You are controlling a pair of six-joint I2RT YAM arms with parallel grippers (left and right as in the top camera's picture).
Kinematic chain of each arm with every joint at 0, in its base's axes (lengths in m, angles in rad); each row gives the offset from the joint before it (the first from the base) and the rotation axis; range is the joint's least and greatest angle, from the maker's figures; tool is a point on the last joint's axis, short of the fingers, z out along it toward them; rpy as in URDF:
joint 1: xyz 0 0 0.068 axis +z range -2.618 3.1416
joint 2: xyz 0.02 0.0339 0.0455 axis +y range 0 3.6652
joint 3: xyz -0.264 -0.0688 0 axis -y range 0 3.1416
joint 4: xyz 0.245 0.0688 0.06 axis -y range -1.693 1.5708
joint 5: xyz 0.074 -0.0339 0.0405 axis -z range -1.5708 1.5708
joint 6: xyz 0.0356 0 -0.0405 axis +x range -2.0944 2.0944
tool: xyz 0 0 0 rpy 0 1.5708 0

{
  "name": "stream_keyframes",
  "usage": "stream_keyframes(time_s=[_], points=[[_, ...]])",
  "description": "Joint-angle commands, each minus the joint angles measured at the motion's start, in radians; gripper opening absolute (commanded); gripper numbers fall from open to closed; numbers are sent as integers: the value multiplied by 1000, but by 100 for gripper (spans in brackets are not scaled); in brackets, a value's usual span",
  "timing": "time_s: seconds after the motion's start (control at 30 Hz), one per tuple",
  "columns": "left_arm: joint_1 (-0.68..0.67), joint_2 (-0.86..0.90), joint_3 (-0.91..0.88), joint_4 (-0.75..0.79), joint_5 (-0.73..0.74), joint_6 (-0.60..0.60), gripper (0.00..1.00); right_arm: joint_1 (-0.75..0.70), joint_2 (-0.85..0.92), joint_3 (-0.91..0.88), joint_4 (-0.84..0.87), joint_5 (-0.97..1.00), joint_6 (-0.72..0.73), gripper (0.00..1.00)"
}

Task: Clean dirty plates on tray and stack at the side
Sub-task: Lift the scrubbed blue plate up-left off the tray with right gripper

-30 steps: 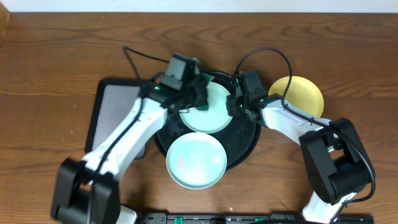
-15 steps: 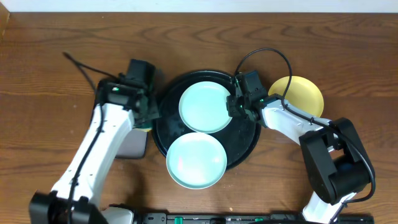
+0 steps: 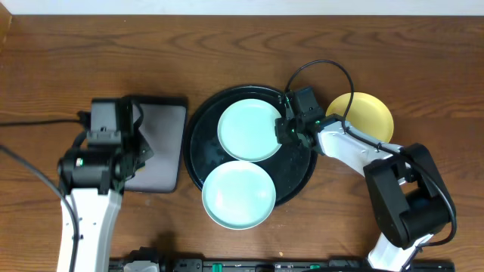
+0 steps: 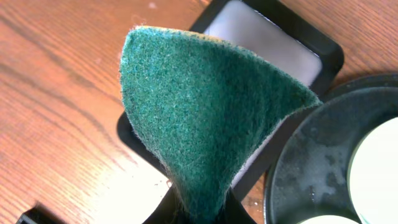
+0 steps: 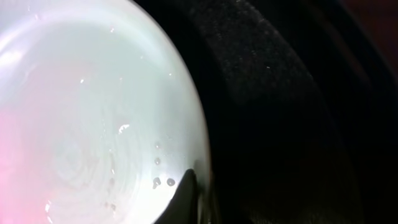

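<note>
Table [image 3: 242, 53]: round tray [image 3: 293, 165], rectangular tray [image 3: 162, 143], yellow plate [image 3: 370, 113]

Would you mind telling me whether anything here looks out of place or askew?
The lower pale mint round plate overhangs the front rim of the large round black tray, partly off it, whereas the upper mint plate lies fully inside.

A dark brown wooden table [image 3: 68, 53], grain running lengthwise, fills the view beneath a pale wall strip [image 3: 302, 6].
</note>
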Motion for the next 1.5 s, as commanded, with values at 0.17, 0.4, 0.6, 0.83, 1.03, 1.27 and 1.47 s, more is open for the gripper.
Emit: stream_keyframes(time_s=[0.17,0.4,0.6,0.83,1.03,1.27,1.47], points=[[13,-36,-74,49,-37,-15,7,1,6,-3,35,5,45,1],[13,-35,-74,62,-37,-15,7,-14,-71,35,33,-27,123,1],[13,-35,-74,62,-36,-16,8,-1,-164,69,43,-46,186,1],[12,-35,-74,62,-13,-15,7,93,-156,72,166,8,293,1],[12,-35,-74,62,-9,-16,7,243,-122,72,302,220,324,1],[12,-35,-74,61,-6,-15,8,425,-51,73,508,449,319,1],[12,-35,-74,54,-6,-15,7,515,15,79,649,556,192,1]])
